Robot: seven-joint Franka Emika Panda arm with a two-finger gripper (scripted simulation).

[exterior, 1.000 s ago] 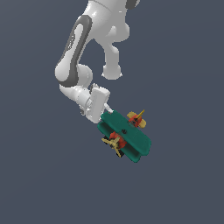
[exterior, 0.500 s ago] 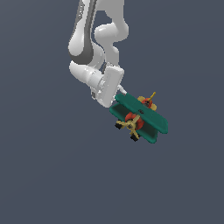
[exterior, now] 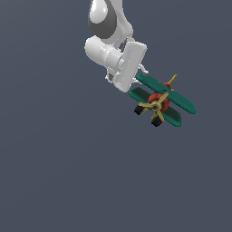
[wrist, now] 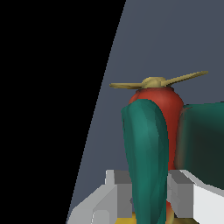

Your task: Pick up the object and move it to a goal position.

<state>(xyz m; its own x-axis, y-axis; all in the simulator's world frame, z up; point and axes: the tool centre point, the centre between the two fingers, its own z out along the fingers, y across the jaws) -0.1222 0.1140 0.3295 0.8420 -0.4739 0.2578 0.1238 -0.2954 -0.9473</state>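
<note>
the white arm [exterior: 110, 43] comes down from the top edge of the exterior view and bends at a rounded grey-capped joint, then runs obliquely down toward the exterior view's right. its flat, blocky white hand is tilted, with the long face slanted and the finger end pointing down and to the right, toward the toy biplane [exterior: 162, 101].

the gripper [exterior: 140, 84] is clamped on the biplane. in the wrist view its two grey-white fingers [wrist: 118, 189] sit one on each side of a teal-green wing [wrist: 146, 153], pressed close against it, so the jaws stand narrow with only the wing's thickness between them. the second finger [wrist: 181, 190] lies just beside the red body [wrist: 164, 105].

the biplane hangs off the end of the hand, held clear in the air against the plain dark grey background [exterior: 54, 172], with nothing under it. relative to the hand it sits lower and further toward the exterior view's right, touching the fingers at the near wing tips. its two teal wings run diagonally, stacked one above the other, with the red body between them. the yellow propeller [exterior: 155, 106] faces the exterior camera, the black wheels [exterior: 140, 110] hang just below the lower wing, and a thin yellow tail piece [exterior: 171, 80] sticks up behind the upper wing. in the wrist view the propeller [wrist: 157, 82] crowns the red nose, pointing away from the fingers.
</note>
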